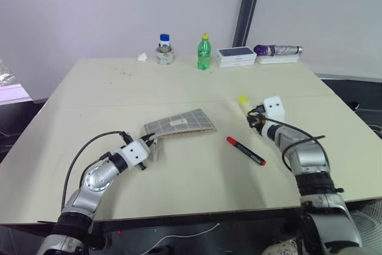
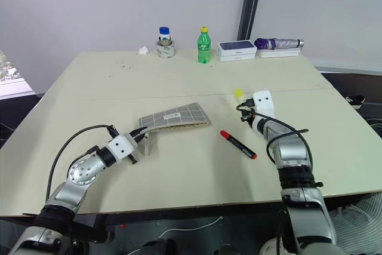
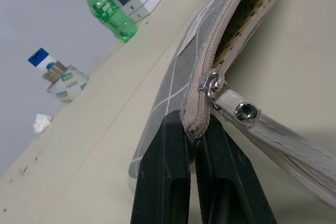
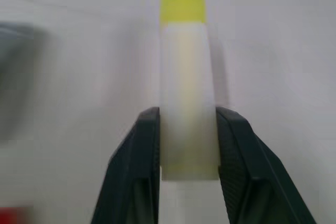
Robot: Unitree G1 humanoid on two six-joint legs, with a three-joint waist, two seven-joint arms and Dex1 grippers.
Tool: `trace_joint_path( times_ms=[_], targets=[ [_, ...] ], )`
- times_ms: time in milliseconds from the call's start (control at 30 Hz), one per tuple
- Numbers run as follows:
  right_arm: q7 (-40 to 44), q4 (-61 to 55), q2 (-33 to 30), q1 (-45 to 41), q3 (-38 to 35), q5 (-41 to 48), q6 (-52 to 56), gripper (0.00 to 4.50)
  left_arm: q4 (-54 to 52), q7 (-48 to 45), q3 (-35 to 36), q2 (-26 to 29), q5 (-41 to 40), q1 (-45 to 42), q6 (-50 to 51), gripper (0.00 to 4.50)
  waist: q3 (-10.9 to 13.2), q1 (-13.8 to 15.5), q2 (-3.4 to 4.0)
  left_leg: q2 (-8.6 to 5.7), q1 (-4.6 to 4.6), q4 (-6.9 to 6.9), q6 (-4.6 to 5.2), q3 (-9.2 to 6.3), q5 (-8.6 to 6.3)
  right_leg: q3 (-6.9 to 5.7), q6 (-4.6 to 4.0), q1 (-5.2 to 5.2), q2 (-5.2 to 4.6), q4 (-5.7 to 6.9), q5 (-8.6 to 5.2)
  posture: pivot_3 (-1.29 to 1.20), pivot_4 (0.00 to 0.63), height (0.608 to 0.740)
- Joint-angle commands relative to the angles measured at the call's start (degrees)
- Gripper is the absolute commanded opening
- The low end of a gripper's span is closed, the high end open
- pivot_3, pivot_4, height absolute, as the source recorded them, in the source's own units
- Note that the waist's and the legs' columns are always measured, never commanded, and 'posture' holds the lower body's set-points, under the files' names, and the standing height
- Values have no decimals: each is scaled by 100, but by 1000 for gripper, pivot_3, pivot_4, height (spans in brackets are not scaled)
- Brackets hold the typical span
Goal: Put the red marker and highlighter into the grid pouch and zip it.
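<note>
- Left eye view: my left gripper (image 1: 150, 141) pinches the near corner of the grid pouch (image 1: 182, 122), lifting that end off the table (image 1: 179, 189) so the mouth faces me. My right gripper (image 1: 253, 116) holds the highlighter (image 1: 243, 102), whose yellow cap pokes out just past my fingers. The red marker (image 1: 245, 150) lies loose on the table, between my 2 grippers and nearer the right one, red cap toward the pouch.
- Right eye view: same layout. The green bottle (image 2: 204, 46) and white box (image 2: 237, 50) stand well beyond both grippers, so I judge the carry path to the pouch free.
- Left wrist view: my 2 fingers (image 3: 163, 177) are pressed together on the zipper end, just beside the pull tab (image 3: 247, 113). The mouth gapes beyond them; I should hold steady and keep it open.
- Right wrist view: my fingers (image 4: 137, 166) flank the highlighter's pale barrel, touching both sides near its rear end. I judge the grip set: hold firmly, keep lifting level, then lead with the cap into the opening.
</note>
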Motion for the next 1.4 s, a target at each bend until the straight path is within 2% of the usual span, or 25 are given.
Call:
trace_joint_path(
  times_ms=[33,167,400,800,967,1400],
  targets=[
    [1251,-1147,-136,623,-99,883,-381,881,27,21,-22,9,13,-153,-61,0,-1,2,-2,0,0,1,0,-1,0,-1,0,4,0,-2,0,0,150,740],
    [2065,-1776,-578,1346,382,748,-719,881,95,-3,-32,-45,-38,-264,-46,0,-1,-1,-2,-1,1,7,2,-1,-1,-1,2,6,-1,-3,1,0,150,740],
    [1566,-1449,-632,1158,1000,-298,-1070,881,217,-38,-121,-33,23,-419,-67,0,-1,-11,-2,0,5,8,0,0,0,0,1,5,2,0,1,0,150,740],
    [1410,-1180,-468,864,1163,-630,-1027,881,-22,-97,-190,-5,50,-376,3,0,-1,-5,-3,-2,4,10,0,0,0,0,3,7,2,-3,2,0,150,740],
    [1929,-1547,-495,1043,1161,-249,-1185,881,6,-84,-183,8,87,-365,20,0,0,9,-3,-2,4,10,0,0,0,0,3,9,1,-4,2,0,150,740],
    [1710,-1440,-561,897,1268,-614,-768,881,-145,-114,-156,-66,-18,-298,117,0,-1,3,-3,-2,4,12,0,-1,0,0,3,9,1,-3,2,0,150,740]
  ],
)
